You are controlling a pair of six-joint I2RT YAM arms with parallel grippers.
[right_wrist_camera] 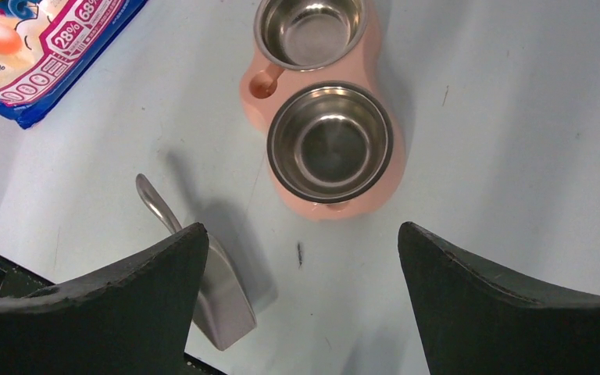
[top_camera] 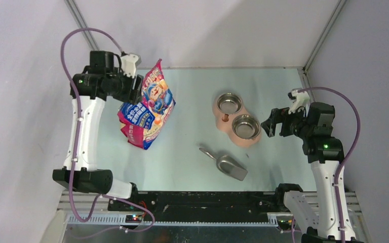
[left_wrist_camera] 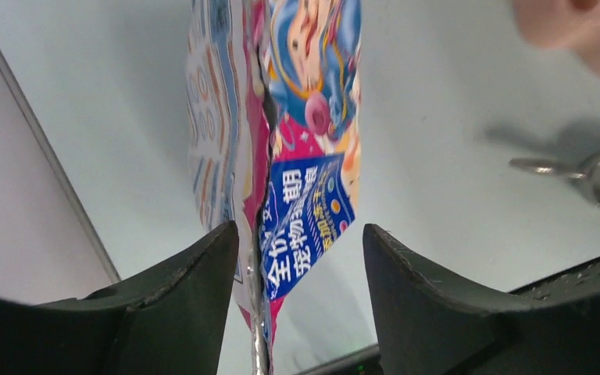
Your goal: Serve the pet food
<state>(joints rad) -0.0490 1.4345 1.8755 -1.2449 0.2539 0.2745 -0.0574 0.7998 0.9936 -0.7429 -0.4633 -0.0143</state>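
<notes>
No loose pet food shows in any view. The glossy blue, pink and red printed bag (top_camera: 147,111) stands tilted at the table's left. My left gripper (top_camera: 137,88) is at its upper left edge. In the left wrist view the bag (left_wrist_camera: 305,117) has its sealed edge between the open jaws of the left gripper (left_wrist_camera: 301,230), close to the left finger, with a wide gap to the right finger. My right gripper (top_camera: 272,123) is open and empty, hovering just right of the pink double-bowl stand (top_camera: 218,109). Both of its steel bowls (right_wrist_camera: 330,144) are empty.
A grey metal scoop (top_camera: 230,166) lies on the table in front of the bowls, handle pointing back-left; it also shows in the right wrist view (right_wrist_camera: 223,297). Grey walls close the back and sides. A black rail runs along the near edge.
</notes>
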